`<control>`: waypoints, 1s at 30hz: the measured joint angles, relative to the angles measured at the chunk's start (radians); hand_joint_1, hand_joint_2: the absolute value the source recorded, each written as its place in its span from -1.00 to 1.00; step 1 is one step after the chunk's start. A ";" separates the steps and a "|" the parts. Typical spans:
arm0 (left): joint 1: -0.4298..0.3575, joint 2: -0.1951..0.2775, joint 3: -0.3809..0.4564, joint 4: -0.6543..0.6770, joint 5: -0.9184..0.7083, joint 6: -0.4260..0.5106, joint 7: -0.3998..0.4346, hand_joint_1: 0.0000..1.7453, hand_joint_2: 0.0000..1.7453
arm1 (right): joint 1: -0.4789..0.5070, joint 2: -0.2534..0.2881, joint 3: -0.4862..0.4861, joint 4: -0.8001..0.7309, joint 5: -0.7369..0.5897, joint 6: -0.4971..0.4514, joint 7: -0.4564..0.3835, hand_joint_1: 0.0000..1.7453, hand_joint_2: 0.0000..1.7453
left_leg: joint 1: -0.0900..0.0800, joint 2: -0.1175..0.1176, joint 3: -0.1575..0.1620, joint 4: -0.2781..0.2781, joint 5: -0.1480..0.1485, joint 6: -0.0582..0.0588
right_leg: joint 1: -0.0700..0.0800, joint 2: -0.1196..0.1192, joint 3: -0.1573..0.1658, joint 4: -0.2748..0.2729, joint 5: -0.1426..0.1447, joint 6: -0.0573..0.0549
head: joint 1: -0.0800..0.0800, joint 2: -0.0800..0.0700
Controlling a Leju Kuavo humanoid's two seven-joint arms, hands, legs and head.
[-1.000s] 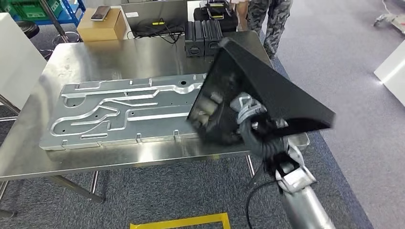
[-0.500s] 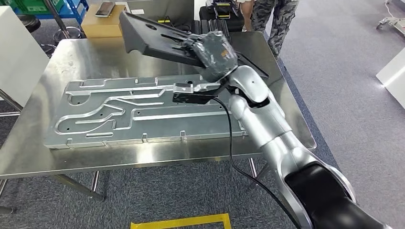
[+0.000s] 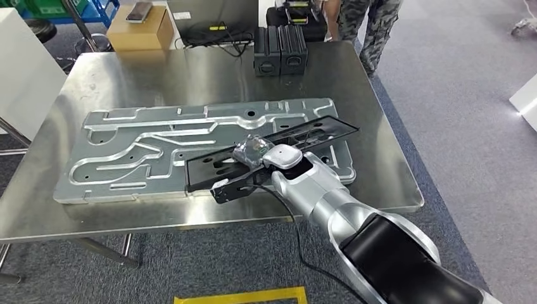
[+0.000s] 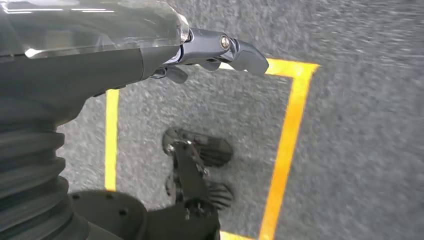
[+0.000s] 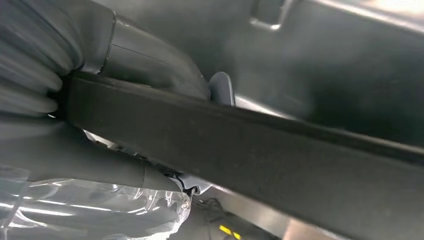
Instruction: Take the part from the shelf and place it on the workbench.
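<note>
Clearly stiff and fairly light, the long black part (image 3: 272,149) lies flat across the aluminium plate (image 3: 126,152) on the workbench (image 3: 190,76), the right hand (image 3: 253,152) grasping its near long edge.

Lay flat across the steel table: a large machined aluminium plate (image 3: 190,149) with routed channels. Stood at the far edge: two black cases (image 3: 281,49), side by side. Beyond, a cardboard box (image 3: 140,30) carrying a phone (image 3: 140,11). On grey carpet, yellow floor tape (image 3: 240,295).
</note>
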 joint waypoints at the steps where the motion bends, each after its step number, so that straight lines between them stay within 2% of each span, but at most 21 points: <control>1: 0.000 0.000 -0.001 0.000 0.002 -0.002 -0.002 -1.00 1.00 | 0.002 0.003 0.005 0.012 0.000 0.004 0.010 -1.00 -1.00 | 0.002 0.002 -0.023 0.051 -0.025 -0.005 | -0.003 -0.002 0.009 -0.005 -0.001 -0.004 | 0.000 0.000; 3: 0.003 -0.001 -0.002 0.000 0.005 0.000 -0.004 -1.00 1.00 | 0.010 0.005 0.012 0.032 -0.001 -0.002 0.021 -1.00 -1.00 | 0.006 0.005 -0.096 0.188 -0.079 -0.014 | -0.003 -0.005 0.015 -0.006 -0.006 -0.007 | 0.000 0.000; 4: 0.006 -0.001 -0.002 0.000 0.006 0.004 -0.005 -1.00 1.00 | 0.014 0.005 0.015 0.039 -0.002 -0.011 0.024 -1.00 -1.00 | 0.009 0.007 -0.125 0.236 -0.090 -0.017 | -0.003 -0.005 0.017 -0.006 -0.008 -0.007 | 0.000 0.000; 5: 0.008 -0.001 -0.002 0.000 0.006 0.010 -0.005 -1.00 1.00 | 0.017 0.005 0.016 0.044 -0.003 -0.023 0.027 -1.00 -1.00 | 0.012 0.008 -0.137 0.249 -0.080 -0.021 | -0.004 -0.004 0.019 -0.005 -0.010 -0.005 | 0.000 0.000; 6: 0.010 0.000 -0.002 0.000 0.005 0.014 -0.005 -1.00 1.00 | 0.018 0.005 0.017 0.047 -0.004 -0.034 0.030 -1.00 -1.00 | 0.014 0.009 -0.127 0.219 -0.052 -0.023 | -0.006 -0.002 0.021 -0.003 -0.012 -0.002 | 0.000 0.000; 8: 0.010 0.000 -0.003 0.000 0.004 0.018 -0.005 -1.00 1.00 | 0.017 0.005 0.018 0.054 -0.005 -0.047 0.034 -1.00 -1.00 | 0.020 0.011 -0.064 0.079 0.017 -0.028 | -0.008 0.001 0.025 0.004 -0.020 0.008 | 0.000 0.000; 9: 0.010 -0.001 -0.003 0.000 0.004 0.019 -0.005 -1.00 1.00 | 0.016 0.004 0.018 0.057 -0.005 -0.050 0.037 -1.00 -1.00 | 0.021 0.010 -0.035 0.020 0.039 -0.025 | -0.008 0.003 0.024 0.010 -0.024 0.014 | 0.000 0.000; 10: 0.010 -0.001 -0.004 0.000 0.004 0.019 -0.005 -1.00 1.00 | 0.014 0.004 0.018 0.059 -0.005 -0.051 0.040 -1.00 -1.00 | 0.021 0.008 -0.018 -0.017 0.048 -0.021 | -0.006 0.004 0.023 0.014 -0.027 0.020 | 0.000 0.000; 11: 0.009 -0.001 -0.004 0.000 0.004 0.019 -0.004 -1.00 1.00 | 0.012 0.003 0.018 0.061 -0.005 -0.053 0.042 -1.00 -1.00 | 0.019 0.007 -0.012 -0.029 0.047 -0.013 | -0.004 0.006 0.022 0.016 -0.028 0.026 | 0.000 0.000; 13: 0.010 -0.001 -0.004 0.000 0.004 0.020 -0.004 -1.00 0.00 | 0.011 0.003 0.018 0.065 -0.007 -0.063 0.045 -1.00 -1.00 | 0.017 0.007 -0.011 -0.029 0.049 0.004 | -0.006 0.009 0.021 0.016 -0.029 0.037 | 0.000 0.000; 15: 0.009 -0.002 -0.005 0.000 0.004 0.024 -0.008 -1.00 -1.00 | 0.011 0.001 0.018 0.068 -0.019 -0.099 0.042 -1.00 -1.00 | 0.016 0.008 -0.011 -0.032 0.053 0.017 | -0.010 0.008 0.007 0.050 -0.053 0.046 | 0.000 0.000; 16: 0.009 -0.002 -0.006 0.000 0.004 0.027 -0.012 -1.00 -1.00 | 0.012 0.000 0.016 0.069 -0.037 -0.128 0.032 -1.00 -1.00 | 0.016 0.010 -0.011 -0.033 0.054 0.022 | -0.010 0.006 -0.015 0.097 -0.082 0.048 | 0.000 0.000; 18: 0.009 -0.001 -0.007 0.000 0.002 0.032 -0.015 -1.00 -1.00 | 0.013 -0.002 -0.005 0.067 -0.125 -0.186 -0.035 -1.00 -1.00 | 0.013 0.012 -0.013 -0.033 0.054 0.027 | -0.010 0.004 -0.084 0.237 -0.148 0.050 | 0.000 0.000; 19: 0.009 -0.001 -0.007 0.000 0.000 0.033 -0.013 -1.00 -1.00 | 0.014 -0.002 -0.028 0.062 -0.191 -0.201 -0.090 -1.00 -1.00 | 0.010 0.013 -0.013 -0.032 0.053 0.028 | -0.010 0.004 -0.114 0.295 -0.166 0.050 | 0.000 0.000; 20: 0.008 -0.001 -0.008 0.000 -0.002 0.033 -0.010 -1.00 -1.00 | 0.015 -0.001 -0.061 0.053 -0.270 -0.201 -0.157 -1.00 -1.00 | 0.008 0.013 -0.013 -0.031 0.052 0.029 | -0.010 0.004 -0.129 0.321 -0.166 0.048 | 0.000 0.000; 21: 0.006 -0.001 -0.008 0.000 -0.004 0.032 -0.006 -1.00 -1.00 | 0.015 0.001 -0.100 0.040 -0.354 -0.184 -0.228 -1.00 -1.00 | 0.006 0.013 -0.013 -0.031 0.052 0.029 | -0.010 0.004 -0.124 0.308 -0.147 0.045 | 0.000 0.000; 23: 0.001 -0.002 -0.009 0.000 -0.007 0.031 0.002 -1.00 -1.00 | 0.014 0.004 -0.186 -0.003 -0.521 -0.120 -0.361 -1.00 -1.00 | 0.004 0.009 -0.010 -0.030 0.050 0.029 | -0.006 0.004 -0.064 0.179 -0.074 0.032 | 0.000 0.000; 25: -0.002 -0.003 -0.009 0.000 -0.007 0.028 0.007 -1.00 -1.00 | 0.010 0.005 -0.266 -0.057 -0.654 -0.054 -0.449 -1.00 -1.00 | 0.000 0.004 -0.010 -0.028 0.047 0.025 | 0.000 0.002 -0.007 0.058 -0.031 0.020 | 0.000 0.000; 27: -0.001 -0.005 -0.009 0.000 -0.007 0.027 0.009 -1.00 -1.00 | 0.009 0.005 -0.322 -0.105 -0.723 -0.014 -0.480 -1.00 -1.00 | 0.000 0.002 -0.011 -0.029 0.046 0.015 | 0.005 0.001 0.007 0.026 -0.030 0.016 | 0.000 0.000; 29: -0.001 -0.004 -0.009 0.000 -0.004 0.027 0.010 -1.00 -1.00 | 0.022 0.003 -0.360 -0.157 -0.804 0.026 -0.503 -1.00 -1.00 | 0.002 0.003 -0.010 -0.028 0.043 0.004 | 0.003 0.000 0.011 0.016 -0.026 0.010 | 0.000 0.000; 30: 0.000 -0.004 -0.009 0.000 -0.001 0.027 0.011 -1.00 -1.00 | 0.033 0.001 -0.378 -0.192 -0.872 0.054 -0.515 -1.00 -1.00 | 0.003 0.005 -0.016 -0.013 0.032 -0.001 | 0.000 0.000 0.016 0.009 -0.023 0.006 | 0.000 0.000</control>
